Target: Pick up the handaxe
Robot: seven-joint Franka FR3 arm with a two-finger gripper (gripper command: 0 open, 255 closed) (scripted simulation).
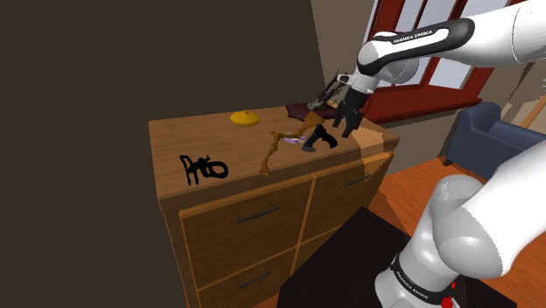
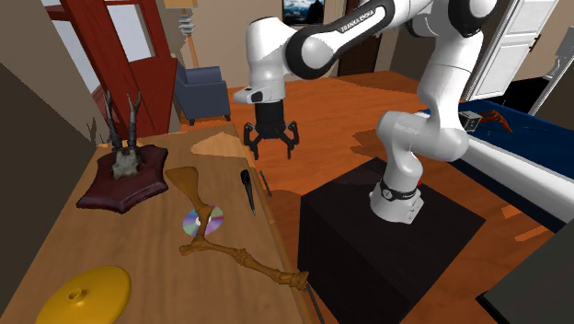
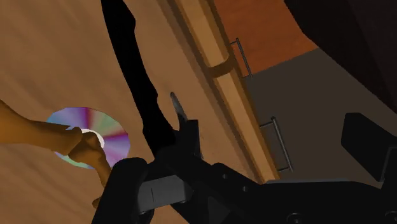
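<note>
The handaxe (image 2: 248, 190) is all black and lies flat on the wooden dresser top (image 2: 55, 235), close to its front edge. It also shows in the shoulder view as the handaxe (image 1: 318, 138) and in the wrist view as a long black handaxe (image 3: 143, 95). My gripper (image 2: 272, 145) hovers open a little above the dresser, out past the front edge, beside the axe. The gripper (image 1: 346, 121) holds nothing. In the wrist view, the gripper (image 3: 247, 149) has its fingers wide apart, and one finger (image 3: 127, 188) is close beside the axe's end without touching it.
A rainbow disc (image 2: 203, 222) and a long brown bone-like stick (image 2: 241, 260) lie right beside the axe. An antler plaque (image 2: 123, 177), a yellow lid (image 2: 78, 295) and a small black object (image 1: 203, 168) share the top. Drawer handles (image 3: 280, 143) run below the edge.
</note>
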